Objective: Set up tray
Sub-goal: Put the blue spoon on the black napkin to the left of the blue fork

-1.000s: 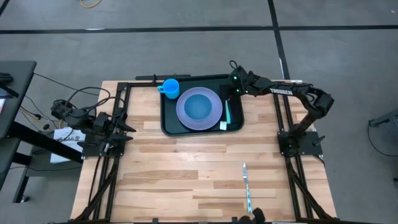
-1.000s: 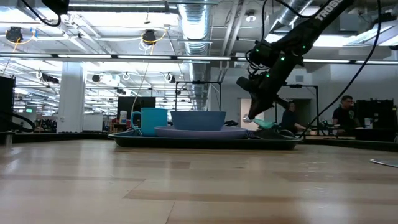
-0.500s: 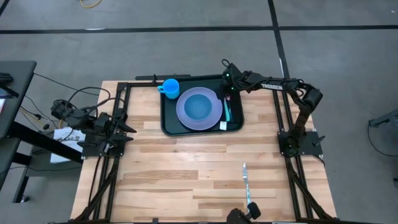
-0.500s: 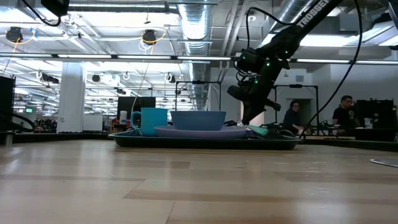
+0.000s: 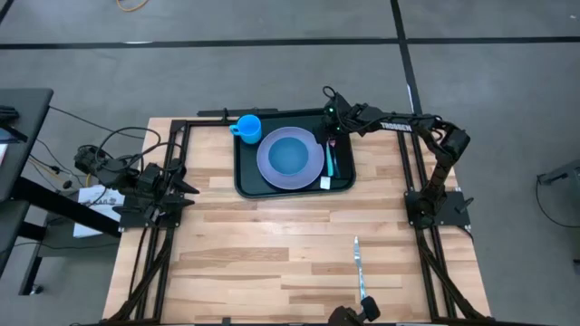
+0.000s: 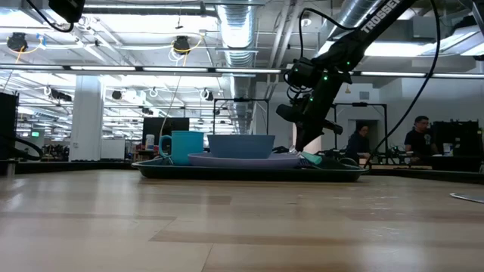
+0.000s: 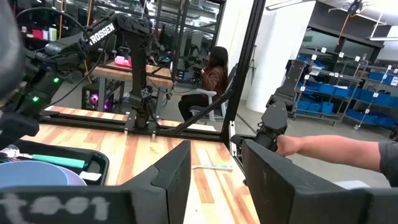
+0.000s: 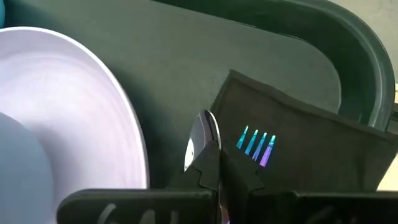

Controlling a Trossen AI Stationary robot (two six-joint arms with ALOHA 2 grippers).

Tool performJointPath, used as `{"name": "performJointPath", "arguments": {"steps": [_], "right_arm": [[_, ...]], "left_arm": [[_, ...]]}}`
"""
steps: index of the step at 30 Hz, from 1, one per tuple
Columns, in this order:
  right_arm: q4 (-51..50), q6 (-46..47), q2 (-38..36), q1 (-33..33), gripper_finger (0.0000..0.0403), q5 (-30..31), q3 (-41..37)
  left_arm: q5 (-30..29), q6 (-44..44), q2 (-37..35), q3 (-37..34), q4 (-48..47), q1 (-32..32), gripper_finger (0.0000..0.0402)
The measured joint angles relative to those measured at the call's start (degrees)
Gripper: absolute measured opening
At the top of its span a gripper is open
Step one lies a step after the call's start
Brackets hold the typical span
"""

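The dark tray (image 5: 245, 181) sits at the table's far middle. It carries a lavender plate (image 5: 290, 156), a blue cup (image 5: 249, 127) and, on its right side, a dark napkin (image 8: 305, 155) with a fork's tines (image 8: 256, 144) lying on it. My right gripper (image 5: 332, 138) slants down over that right side, shut on a spoon (image 8: 202, 144) between the plate and the fork. My left gripper (image 7: 214, 180) waits at the table's left edge, open, with nothing between its fingers. My right gripper pinches the spoon just behind its bowl (image 8: 206, 149) between its two shut fingers. The fingers come slanting down from the table's far right. The bowl sticks out past the fingertips over the napkin's edge beside the plate. The teal handle (image 6: 311, 159) lies low at the tray's rim.
A teal-handled utensil (image 5: 360, 267) lies on the bare wood near the table's front right. A person's arm (image 7: 336, 149) reaches in at the near edge close to it. Black frame rails run along both sides of the table.
My right gripper, still shut on the spoon, has gone toward the table's left and a little down over the tray's right side. The spoon has come down beside the plate. For the last half second the gripper has kept still.
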Motion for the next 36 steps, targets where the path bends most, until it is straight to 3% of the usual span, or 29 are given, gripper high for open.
{"name": "performJointPath", "arguments": {"steps": [36], "right_arm": [[2.68, 1.07, -0.09, 2.34, 0.0000, 2.09, -1.77]], "left_arm": [[-0.02, 0.00, 0.00, 0.00, -0.01, 0.00, 0.0132]]}}
